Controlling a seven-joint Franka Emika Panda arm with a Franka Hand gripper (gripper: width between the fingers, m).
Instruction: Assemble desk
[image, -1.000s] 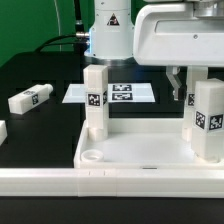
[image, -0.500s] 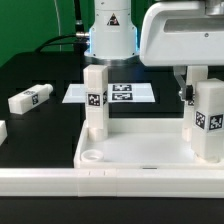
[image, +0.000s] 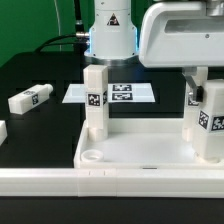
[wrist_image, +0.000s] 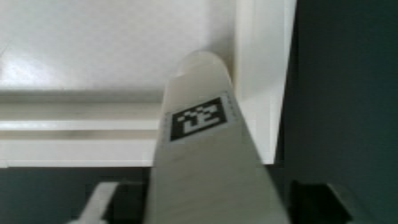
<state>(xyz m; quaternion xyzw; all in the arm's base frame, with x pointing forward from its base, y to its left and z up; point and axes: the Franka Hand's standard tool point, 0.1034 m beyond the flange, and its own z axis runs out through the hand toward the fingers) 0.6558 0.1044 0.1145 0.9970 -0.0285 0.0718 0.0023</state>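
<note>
The white desk top lies like a tray at the front. Three white tagged legs stand upright in it, one at the back corner on the exterior view's left and two on the right. My gripper is down over the top of the nearer right leg, with one finger showing beside it. In the wrist view that leg fills the space between my dark finger pads, and the gripper is closing on it.
A loose tagged leg lies on the black table at the exterior view's left, and another white piece shows at the left edge. The marker board lies behind the desk top, before the robot's base.
My gripper has shifted toward the exterior view's right onto the nearer right leg, and its fingers are closing in on the leg. That leg has turned a little; the other legs and the desk top stay put.
</note>
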